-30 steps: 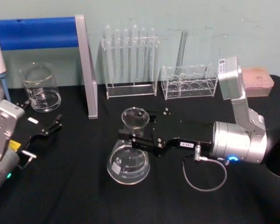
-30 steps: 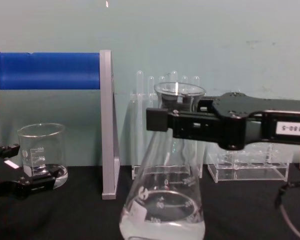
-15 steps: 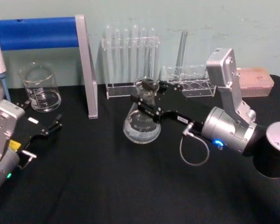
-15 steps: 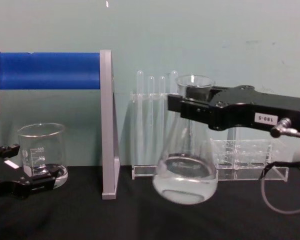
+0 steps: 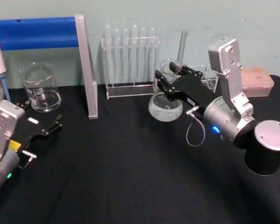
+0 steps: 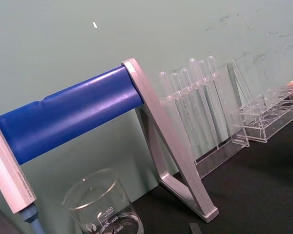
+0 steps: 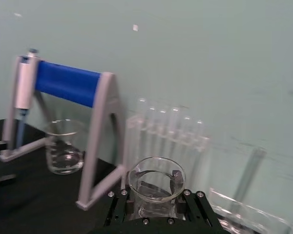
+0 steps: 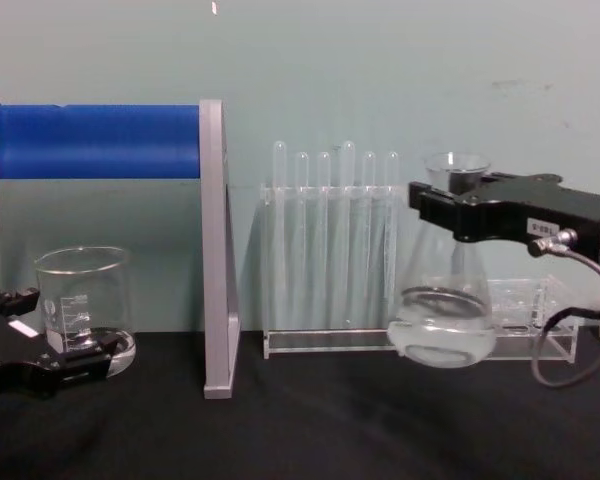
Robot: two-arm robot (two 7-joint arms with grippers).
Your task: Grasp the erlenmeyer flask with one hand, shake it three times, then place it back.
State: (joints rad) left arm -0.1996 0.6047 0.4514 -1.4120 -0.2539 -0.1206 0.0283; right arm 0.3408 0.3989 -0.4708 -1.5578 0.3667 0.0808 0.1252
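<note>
Glass is what my right gripper is clenched on: the erlenmeyer flask, taken by its narrow neck just under the flared rim, so the wide base with its shallow pool of liquid hangs upright above the black table, right of centre in the chest view, before the test tube rack. I judge this high grip leaves the heavy bottom free to swing for shaking. My left gripper rests parked at lower left, jaws spread on nothing, near the beaker
</note>
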